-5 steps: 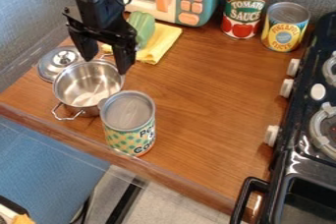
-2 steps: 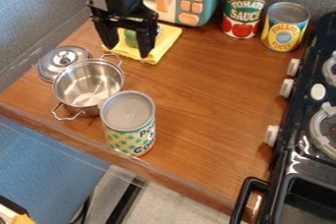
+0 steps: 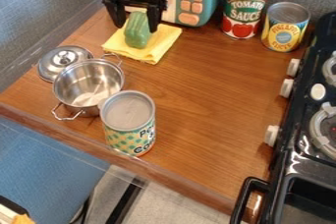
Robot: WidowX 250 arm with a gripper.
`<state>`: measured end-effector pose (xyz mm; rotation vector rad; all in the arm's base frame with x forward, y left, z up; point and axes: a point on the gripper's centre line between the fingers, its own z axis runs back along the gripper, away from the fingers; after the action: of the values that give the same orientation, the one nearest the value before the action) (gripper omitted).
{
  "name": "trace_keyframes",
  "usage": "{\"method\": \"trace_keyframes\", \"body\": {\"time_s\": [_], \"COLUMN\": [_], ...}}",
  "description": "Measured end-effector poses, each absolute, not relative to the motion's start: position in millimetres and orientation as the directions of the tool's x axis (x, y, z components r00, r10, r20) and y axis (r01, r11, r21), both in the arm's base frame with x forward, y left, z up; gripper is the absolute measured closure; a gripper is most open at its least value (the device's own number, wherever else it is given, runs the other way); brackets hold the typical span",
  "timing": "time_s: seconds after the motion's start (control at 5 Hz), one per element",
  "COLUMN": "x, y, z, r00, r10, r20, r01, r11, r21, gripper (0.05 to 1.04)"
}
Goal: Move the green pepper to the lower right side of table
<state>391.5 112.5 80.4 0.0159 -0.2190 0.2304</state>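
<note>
At the top left of the table, the black gripper [image 3: 137, 27] hangs open over the back end of the green pepper [image 3: 138, 32], with one finger on each side of it. A gap shows between the pepper and the left finger; whether the right finger touches it I cannot tell. The pepper lies on a folded yellow cloth [image 3: 161, 45] in front of the toy microwave. The wooden table [image 3: 203, 115] stretches to the lower right.
A steel pot [image 3: 87, 86] and its lid [image 3: 64, 61] are at the left, a large can [image 3: 129, 122] near the front edge. Two cans, red [image 3: 244, 9] and yellow [image 3: 285, 27], stand at the back right. The stove [image 3: 308, 134] borders the right side.
The gripper has moved from above the pot to the right and back, to the pepper. The pepper, partly hidden behind it before, shows more fully on the cloth.
</note>
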Motion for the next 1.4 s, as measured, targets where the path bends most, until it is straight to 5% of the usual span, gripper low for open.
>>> {"method": "trace_keyframes", "body": {"time_s": [0.4, 0.8, 1.4], "x": [423.4, 423.7, 408.0], "y": [127.7, 129.7, 100.7], "z": [66.5, 55.4, 73.4], "r00": [0.929, 0.933, 0.946], "r10": [0.303, 0.304, 0.232], "r20": [0.211, 0.192, 0.227], "r01": [-0.306, -0.312, -0.229], "r11": [0.952, 0.95, 0.973], "r21": [-0.017, 0.011, -0.041], "gripper": [0.083, 0.242, 0.242]}}
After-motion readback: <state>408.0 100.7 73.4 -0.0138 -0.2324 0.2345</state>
